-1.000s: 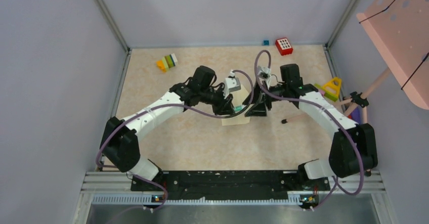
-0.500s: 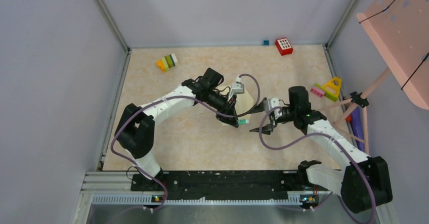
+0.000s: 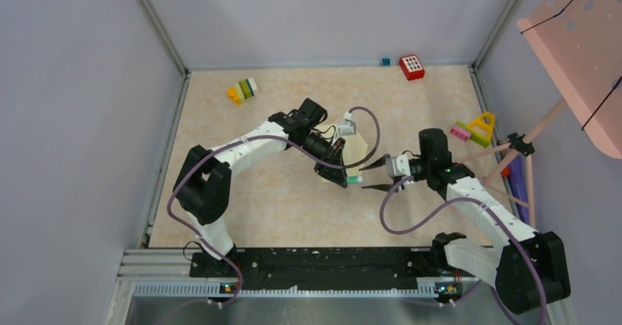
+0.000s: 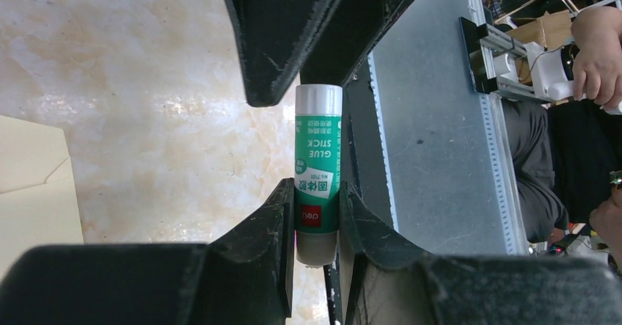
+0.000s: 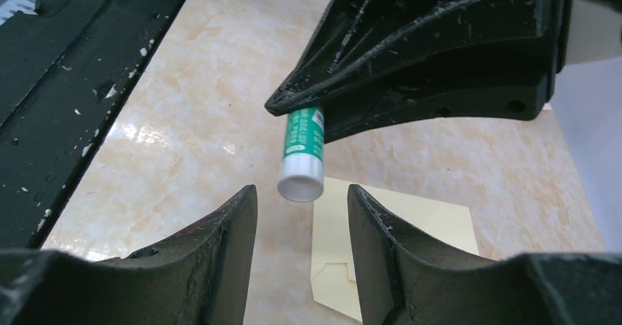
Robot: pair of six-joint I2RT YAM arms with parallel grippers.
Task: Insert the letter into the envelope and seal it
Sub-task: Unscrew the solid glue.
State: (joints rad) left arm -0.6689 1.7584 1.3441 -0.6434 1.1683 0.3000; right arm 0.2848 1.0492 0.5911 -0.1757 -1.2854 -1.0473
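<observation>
My left gripper [image 4: 317,193] is shut on a green glue stick [image 4: 318,171], gripping its lower end; the white cap points away from it. The stick [image 3: 354,180] hangs well above the table, at the near edge of the pale cream envelope [image 3: 357,149]. My right gripper [image 5: 302,193] faces the cap [image 5: 301,182] head-on, open, with the cap just beyond its fingertips and nothing between them. The envelope [image 5: 411,229] lies flat below, its flap cut-out visible. The letter shows in no view.
Coloured toy bricks [image 3: 243,90] sit at the back left and a red block [image 3: 412,67] at the back. A yellow triangle toy [image 3: 482,127] lies by the right wall, under a pink perforated board [image 3: 579,53]. A black rail [image 3: 315,260] runs along the near edge.
The right arm has moved slightly nearer, turned its fingers level toward the glue stick and narrowed its jaws. The left gripper kept the stick and shifted slightly nearer.
</observation>
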